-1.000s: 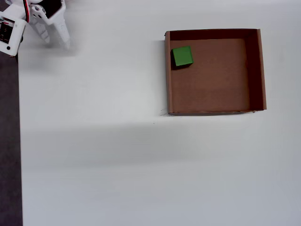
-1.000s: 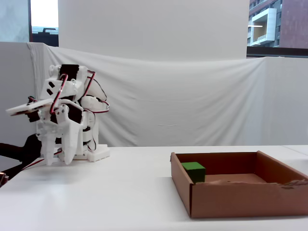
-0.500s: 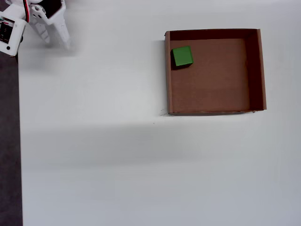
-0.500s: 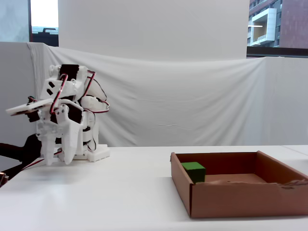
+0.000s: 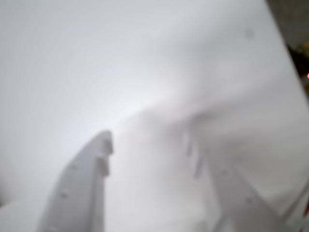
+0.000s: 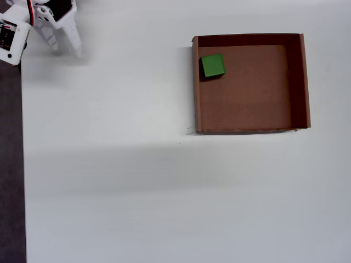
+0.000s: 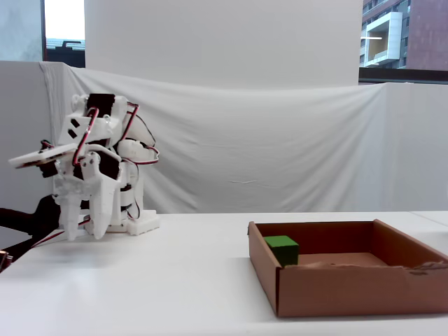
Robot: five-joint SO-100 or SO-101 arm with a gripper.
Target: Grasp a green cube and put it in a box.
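One small matte bright-green cube [image 6: 212, 65] sits inside shallow square brown cardboard box [image 6: 296, 82], near a corner. White plastic gripper [image 5: 150, 152] slightly parted, empty, over smooth white table [image 6: 137, 192].

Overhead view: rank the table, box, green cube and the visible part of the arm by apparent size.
1. Table, fills most of the frame.
2. Box.
3. Visible part of the arm with its gripper, cropped at the top-left corner, so it is undersized here.
4. Green cube, inside the box.
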